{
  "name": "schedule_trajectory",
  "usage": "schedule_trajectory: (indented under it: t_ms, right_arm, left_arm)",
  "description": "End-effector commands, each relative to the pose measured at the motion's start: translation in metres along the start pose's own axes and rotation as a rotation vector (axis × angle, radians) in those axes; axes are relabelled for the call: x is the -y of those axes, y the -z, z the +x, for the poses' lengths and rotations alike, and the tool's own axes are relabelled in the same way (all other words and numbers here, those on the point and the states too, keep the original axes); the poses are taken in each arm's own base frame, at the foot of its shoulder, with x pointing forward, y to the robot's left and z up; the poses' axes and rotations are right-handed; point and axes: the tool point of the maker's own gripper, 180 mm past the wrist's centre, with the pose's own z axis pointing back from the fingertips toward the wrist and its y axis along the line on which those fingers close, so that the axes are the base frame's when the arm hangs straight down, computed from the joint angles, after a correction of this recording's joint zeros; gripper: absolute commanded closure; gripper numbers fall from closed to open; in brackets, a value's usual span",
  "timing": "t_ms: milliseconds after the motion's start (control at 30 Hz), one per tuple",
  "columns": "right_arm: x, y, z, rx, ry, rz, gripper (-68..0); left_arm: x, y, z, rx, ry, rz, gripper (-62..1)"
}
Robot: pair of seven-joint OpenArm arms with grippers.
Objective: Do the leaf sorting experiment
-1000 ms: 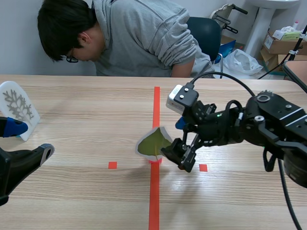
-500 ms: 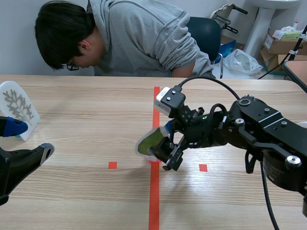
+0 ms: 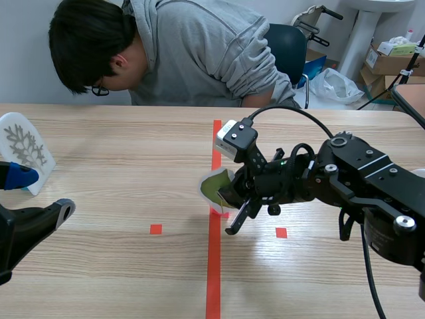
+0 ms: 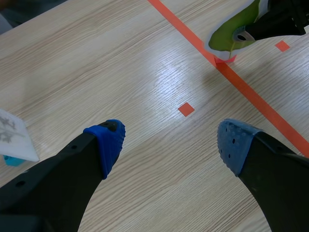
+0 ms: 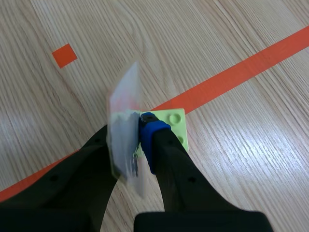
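Firstly, at the far left of the table [image 3: 119, 146] a white card [image 3: 22, 149] with a grey branching leaf printed on it stands upright. Just beside it, nearer the robot, the left gripper [image 3: 46, 193] hovers well above the wood with its jaws released and nothing between the blue pads. Toward the middle, the long orange tape line [image 3: 214, 266] runs away from the robot. A green card [image 3: 214, 188] with a white border sits right over that line, still standing on the wood. The right gripper [image 3: 229, 203], reaching in from the right, has its jaws clenched on this card, which the wrist view shows edge-on, pinched between the fingers. The card's small light green block [image 5: 170, 121] base rests on the tape just ahead of one fingertip. Across the table a person [image 3: 186, 53] in a grey hoodie leans forward.
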Motion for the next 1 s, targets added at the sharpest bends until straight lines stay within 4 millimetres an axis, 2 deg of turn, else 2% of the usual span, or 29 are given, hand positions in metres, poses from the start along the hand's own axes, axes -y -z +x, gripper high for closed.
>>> schedule_trajectory:
  t_ms: [0, 333, 433, 567, 667, 900, 967]
  right_arm:
    - [0.011, -0.004, 0.015, 0.036, -0.019, -0.021, -1.2]
    - [0.013, -0.005, 0.017, 0.042, -0.018, -0.025, -1.3]
    - [0.021, -0.008, 0.019, 0.051, -0.006, -0.063, -1.3]
    - [0.046, -0.024, 0.019, 0.08, 0.059, -0.162, -1.3]
    - [0.073, -0.042, 0.007, 0.088, 0.145, -0.268, -1.3]
    - [0.15, -0.108, -0.02, 0.088, 0.266, -0.565, -1.3]
    - [0.167, -0.124, -0.033, 0.071, 0.296, -0.626, -1.3]
  left_arm:
    - [0.002, 0.0, 0.007, 0.028, -0.007, -0.002, -42.8]
    - [0.002, 0.0, 0.007, 0.029, -0.007, -0.002, -42.8]
    - [0.002, 0.0, 0.007, 0.029, -0.007, -0.002, -42.8]
    - [0.002, 0.0, 0.007, 0.028, -0.007, -0.002, -42.8]
    - [0.002, 0.0, 0.007, 0.028, -0.007, -0.002, -42.8]
    - [0.003, 0.0, 0.007, 0.032, -0.017, 0.001, -42.8]
    - [0.003, 0.0, 0.007, 0.032, -0.017, 0.001, -42.8]
